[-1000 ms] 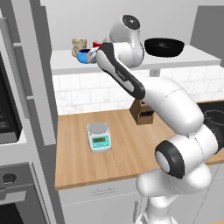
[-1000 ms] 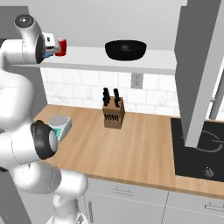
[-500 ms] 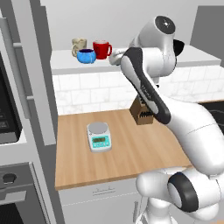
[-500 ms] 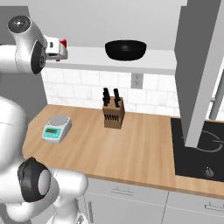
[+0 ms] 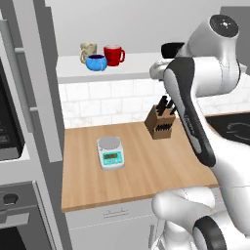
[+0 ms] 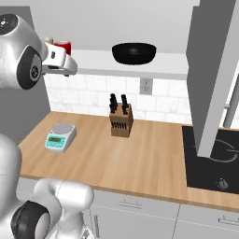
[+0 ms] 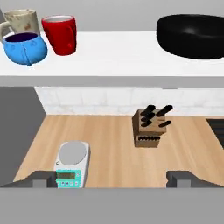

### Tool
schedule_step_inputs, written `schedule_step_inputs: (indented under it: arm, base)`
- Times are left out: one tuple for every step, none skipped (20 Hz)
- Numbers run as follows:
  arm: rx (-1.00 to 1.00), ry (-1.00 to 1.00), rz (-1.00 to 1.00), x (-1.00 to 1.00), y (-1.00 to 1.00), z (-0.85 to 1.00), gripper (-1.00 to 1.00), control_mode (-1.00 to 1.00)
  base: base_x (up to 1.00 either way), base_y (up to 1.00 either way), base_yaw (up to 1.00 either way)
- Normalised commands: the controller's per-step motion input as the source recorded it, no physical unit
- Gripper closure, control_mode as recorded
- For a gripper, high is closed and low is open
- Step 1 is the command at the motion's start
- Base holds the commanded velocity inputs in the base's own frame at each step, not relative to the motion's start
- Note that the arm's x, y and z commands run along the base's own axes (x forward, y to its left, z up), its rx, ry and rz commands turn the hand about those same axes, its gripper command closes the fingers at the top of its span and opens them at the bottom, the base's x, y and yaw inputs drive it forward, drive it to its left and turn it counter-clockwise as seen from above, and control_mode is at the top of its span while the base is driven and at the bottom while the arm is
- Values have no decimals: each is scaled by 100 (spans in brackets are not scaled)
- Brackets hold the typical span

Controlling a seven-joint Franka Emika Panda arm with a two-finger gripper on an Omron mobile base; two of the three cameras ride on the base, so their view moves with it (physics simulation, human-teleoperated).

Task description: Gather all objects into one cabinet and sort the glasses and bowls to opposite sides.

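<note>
Jaws now back (empty) from red mug (image 7: 62,34); black bowl (image 7: 192,35) far right

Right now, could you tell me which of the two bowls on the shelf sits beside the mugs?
The small blue bowl, beside the beige mug and red mug; the wide black bowl sits alone at the far end.

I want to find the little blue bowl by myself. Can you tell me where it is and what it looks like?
Look at the long white shelf above the wooden counter. At one end of it three small things huddle together, far from the wide black bowl at the other end. The blue bowl is the round, glossy, low one in front of the beige mug, beside the red mug.
</note>
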Motion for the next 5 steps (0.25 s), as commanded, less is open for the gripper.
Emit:
schedule_step_inputs:
  arm:
    - [0,7,-7,-89,-61,0,-100,-100]
    - [0,8,-7,-95,-53,0,-100,-100]
    - [0,9,-6,-96,-52,0,-100,-100]
    - [0,8,-6,-95,-49,0,-100,-100]
    - [0,8,-6,-89,-46,0,-100,-100]
  base:
    - [0,0,0]
    - [0,0,0]
    - [0,0,0]
    - [0,0,0]
    - [0,0,0]
